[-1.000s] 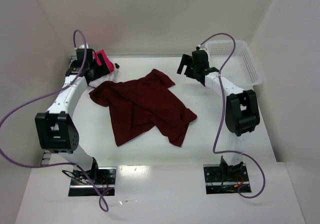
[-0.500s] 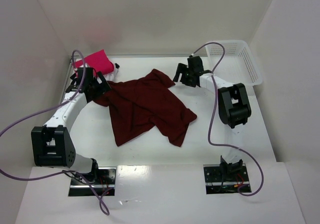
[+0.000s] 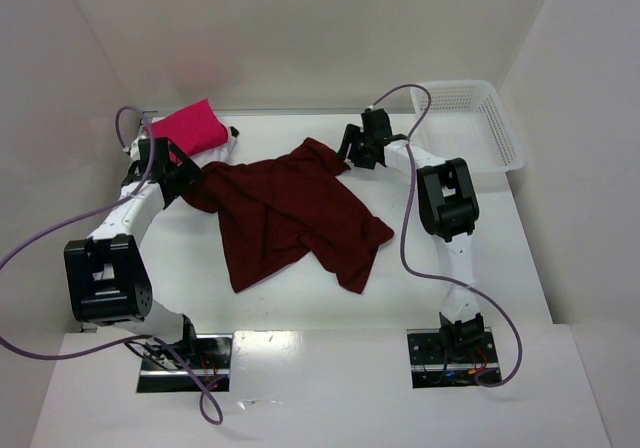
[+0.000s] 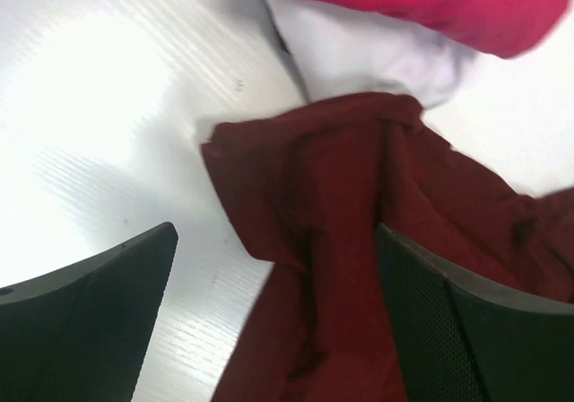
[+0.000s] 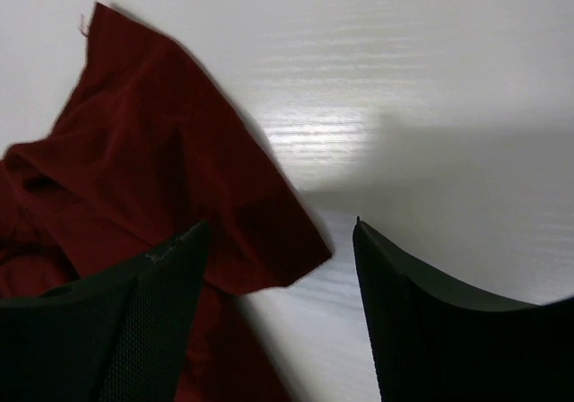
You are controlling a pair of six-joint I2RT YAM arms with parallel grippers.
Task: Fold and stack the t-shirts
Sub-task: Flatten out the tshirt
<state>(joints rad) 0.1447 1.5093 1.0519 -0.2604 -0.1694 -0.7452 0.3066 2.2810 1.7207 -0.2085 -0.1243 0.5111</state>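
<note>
The maroon t-shirt (image 3: 290,218) lies crumpled and unfolded at the middle of the table (image 3: 470,268), its long axis running from the far-left area toward the near-right. Two of its corners point at the far edge, one per arm. The left gripper (image 3: 185,175) sits at the far-left corner of the cloth; in the left wrist view its fingers (image 4: 99,312) stand apart with the bunched maroon corner between them. The right gripper (image 3: 352,150) sits at the far-middle corner; in the right wrist view its fingers (image 5: 430,330) also stand apart, and the pointed cloth tip lies between them, closer to the right-hand finger. Neither gripper is clamped on cloth, and the left one is clear of the table, while the right one is down at or just above it. Each arm is the nearer one to its own corner, so a two-corner pinch appears to be the step in hand. The pink t-shirt (image 3: 188,126) is folded and lies in the far-left corner, on top of the white t-shirt (image 4: 359,56), just beside the maroon corner; a descent there risks catching the white cloth. A basket (image 3: 505,138) occupies the far-right corner, apart from the right arm.
</note>
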